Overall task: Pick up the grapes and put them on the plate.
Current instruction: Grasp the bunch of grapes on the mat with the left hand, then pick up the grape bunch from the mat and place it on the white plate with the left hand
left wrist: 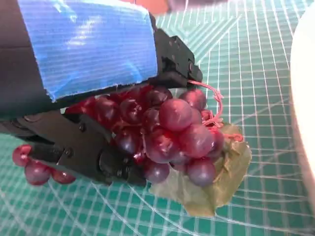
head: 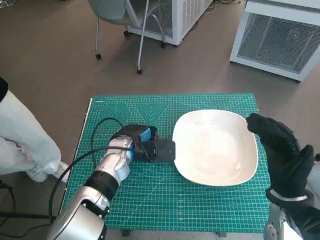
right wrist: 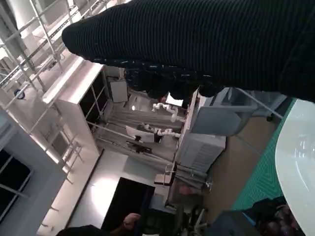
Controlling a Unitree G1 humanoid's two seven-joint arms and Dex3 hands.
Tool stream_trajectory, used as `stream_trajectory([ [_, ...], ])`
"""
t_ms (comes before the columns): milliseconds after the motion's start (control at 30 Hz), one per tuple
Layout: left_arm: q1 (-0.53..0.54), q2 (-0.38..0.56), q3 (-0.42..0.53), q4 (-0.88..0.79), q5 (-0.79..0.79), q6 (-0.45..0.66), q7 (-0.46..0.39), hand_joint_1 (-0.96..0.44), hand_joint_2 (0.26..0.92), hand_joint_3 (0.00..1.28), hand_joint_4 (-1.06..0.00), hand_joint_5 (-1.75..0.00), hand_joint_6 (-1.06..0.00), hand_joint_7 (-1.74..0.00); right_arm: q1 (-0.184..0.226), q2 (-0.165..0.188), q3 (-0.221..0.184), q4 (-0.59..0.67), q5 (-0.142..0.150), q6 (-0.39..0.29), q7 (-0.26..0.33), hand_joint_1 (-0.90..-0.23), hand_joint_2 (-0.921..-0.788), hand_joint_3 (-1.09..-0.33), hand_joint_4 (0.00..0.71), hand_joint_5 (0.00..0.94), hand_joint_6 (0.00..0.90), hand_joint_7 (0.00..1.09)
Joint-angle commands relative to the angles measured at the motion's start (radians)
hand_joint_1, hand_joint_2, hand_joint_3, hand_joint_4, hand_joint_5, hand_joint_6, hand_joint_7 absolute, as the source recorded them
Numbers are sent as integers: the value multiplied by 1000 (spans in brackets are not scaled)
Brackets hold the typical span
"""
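A bunch of dark red grapes [left wrist: 172, 132] with a green leaf [left wrist: 211, 182] lies on the green cutting mat [head: 165, 200]. My left hand [head: 145, 142] [left wrist: 88, 49] grips the bunch, with black fingers [left wrist: 93, 147] on both sides of it. In the head view the hand hides the grapes. The white plate [head: 215, 147] [left wrist: 306, 98] lies just right of that hand and holds nothing. My gloved right hand [head: 282, 155] hovers over the plate's right rim with its fingers stretched out and nothing in it.
A black cable [head: 100, 131] loops over the mat's left part. A person's white-trousered leg [head: 20, 145] and shoe [head: 37, 174] stand at the table's left. Behind the table are a chair [head: 125, 20] and white cabinets [head: 280, 37].
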Motion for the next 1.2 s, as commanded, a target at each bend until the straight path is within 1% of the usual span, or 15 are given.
stream_trajectory([
  [33, 27, 13, -47, 9, 43, -27, 48, 17, 915, 289, -392, -1410, -407, -1310, 18, -3, -1, 6, 7, 18, 3, -488, -921, -537, 478, 0, 166, 632],
  [100, 30, 15, -58, 9, 51, -31, 64, 9, 918, 324, -358, -1475, -368, -1410, 17, -4, -2, 8, 9, 19, 4, -488, -921, -537, 478, 0, 166, 631],
  [167, 31, 16, -64, 12, 55, -34, 74, 5, 920, 351, -331, -1515, -338, -1466, 16, -4, -2, 7, 9, 21, 4, -488, -921, -536, 478, 0, 166, 631],
  [300, 27, 12, -62, 19, 48, -32, 73, 3, 921, 372, -311, -1541, -315, -1511, 16, -6, -2, 2, 9, 26, 3, -489, -921, -536, 478, 0, 166, 630],
  [467, 20, 8, -50, 25, 31, -29, 60, 2, 921, 364, -321, -1531, -323, -1507, 14, -8, -3, 0, 9, 29, 4, -489, -921, -535, 479, 1, 166, 627],
  [1200, 13, 10, -31, 35, 11, -33, 52, 2, 921, 312, -377, -1481, -383, -1448, 10, -8, -3, 0, -1, 30, -2, -490, -921, -534, 479, 0, 172, 617],
])
